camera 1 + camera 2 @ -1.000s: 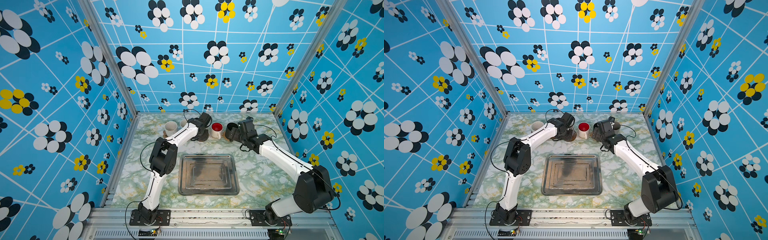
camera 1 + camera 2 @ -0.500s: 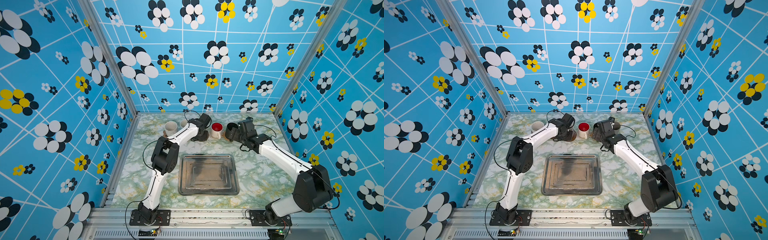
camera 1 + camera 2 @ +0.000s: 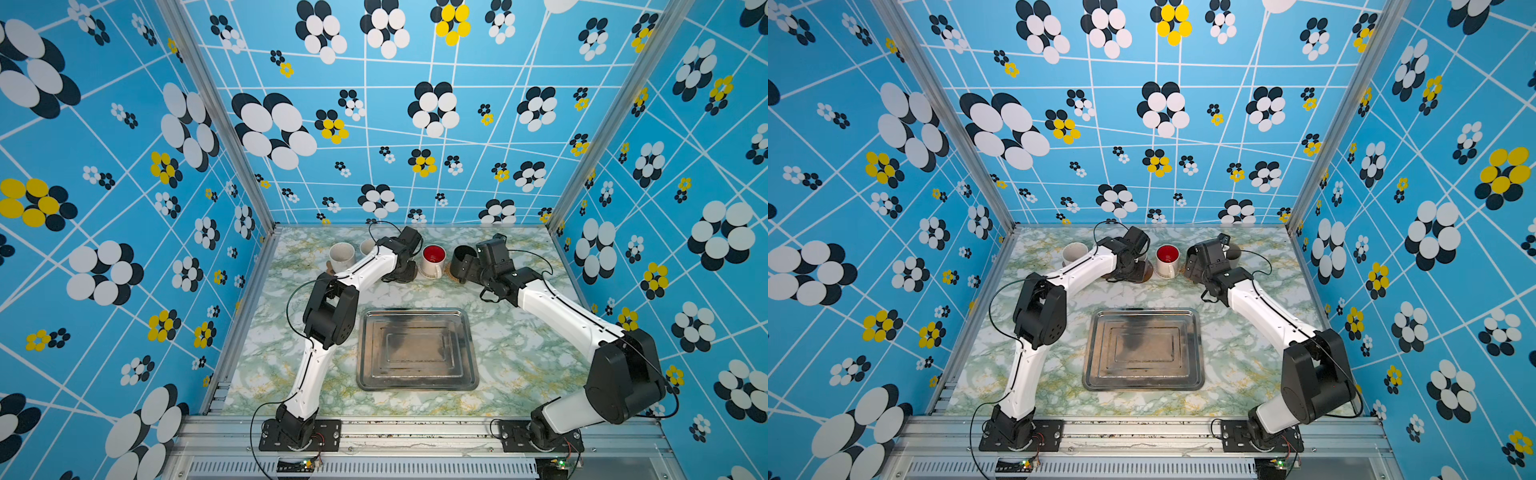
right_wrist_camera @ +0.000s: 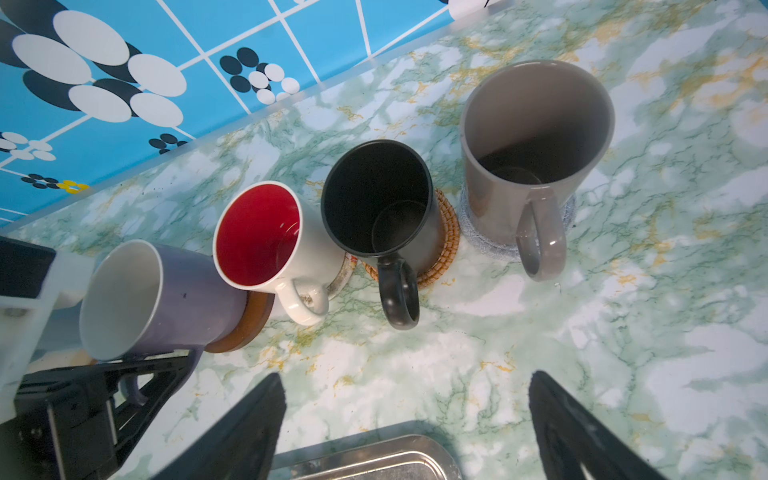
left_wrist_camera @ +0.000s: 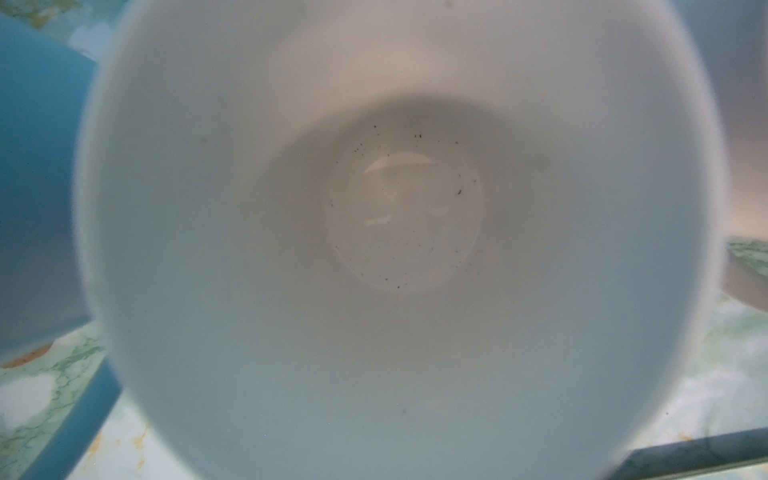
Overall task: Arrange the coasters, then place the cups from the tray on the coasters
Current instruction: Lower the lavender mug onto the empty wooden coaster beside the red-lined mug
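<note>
Your lilac mug (image 4: 183, 299) stands on a brown disc (image 4: 253, 324) in the row of mugs along the 12 o'clock edge of the desk (image 3: 519, 353), as both top views lay it out. Your left tool (image 4: 145, 374) is closed on its handle, and the left wrist camera looks straight into the mug's white inside.

From the lilac mug toward 3 o'clock come three more mugs:
- the white mug with red inside (image 4: 266, 237), on the white crochet mat (image 4: 343, 274)
- the black mug (image 4: 374, 195), on the tan rattan round (image 4: 446, 241)
- the grey-beige mug (image 4: 536, 137), on the pale grey round (image 4: 478, 232)

All three are upright with their handles toward 6 o'clock. At 9 o'clock of the lilac mug the light blue mug (image 5: 37, 187) sits just beside it. The white speckled mug (image 3: 341, 254) is farther that way.

Your right tool (image 4: 407, 380) hangs with its fingers wide apart and grips nothing. It is over bare desk at 6 o'clock of the black and grey-beige mugs and touches neither.

The silver tray (image 3: 415, 349) lies mid-desk, at 6 o'clock from the row. The desk is green-and-white marble print with yellow veins. Blue walls (image 3: 124, 208) with white lines and black, white and yellow flowers close in three sides.
</note>
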### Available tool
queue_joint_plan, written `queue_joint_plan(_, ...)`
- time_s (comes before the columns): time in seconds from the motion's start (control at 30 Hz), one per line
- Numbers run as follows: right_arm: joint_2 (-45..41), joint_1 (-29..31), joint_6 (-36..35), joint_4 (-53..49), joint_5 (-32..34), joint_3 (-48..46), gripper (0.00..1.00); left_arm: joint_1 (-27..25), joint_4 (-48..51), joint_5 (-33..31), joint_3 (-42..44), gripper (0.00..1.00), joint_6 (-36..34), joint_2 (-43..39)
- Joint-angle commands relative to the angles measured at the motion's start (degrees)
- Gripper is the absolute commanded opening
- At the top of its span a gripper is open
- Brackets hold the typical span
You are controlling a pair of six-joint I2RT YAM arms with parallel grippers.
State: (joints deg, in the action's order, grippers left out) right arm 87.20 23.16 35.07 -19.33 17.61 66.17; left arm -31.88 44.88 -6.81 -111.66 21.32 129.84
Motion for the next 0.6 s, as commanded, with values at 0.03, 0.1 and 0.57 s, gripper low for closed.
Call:
queue_joint_plan(0.03, 0.43, -0.49, -0.7, -1.5, -0.16, 1.23, 0.94, 0.5, -1.19, 0.17, -3.47, 0.0, -0.76, 0.8)
queue_joint_plan(0.1, 0.43, -0.48, -0.7, -1.5, -0.2, 1.25, 0.93, 0.5, -0.95, 0.3, -3.98, 0.0, -0.84, 1.15)
queue_joint_plan(0.57, 0.69, -0.61, -0.7, -1.44, -0.45, 1.04, 0.93, 0.5, 0.42, 0.48, -5.05, 0.0, -1.03, 2.45)
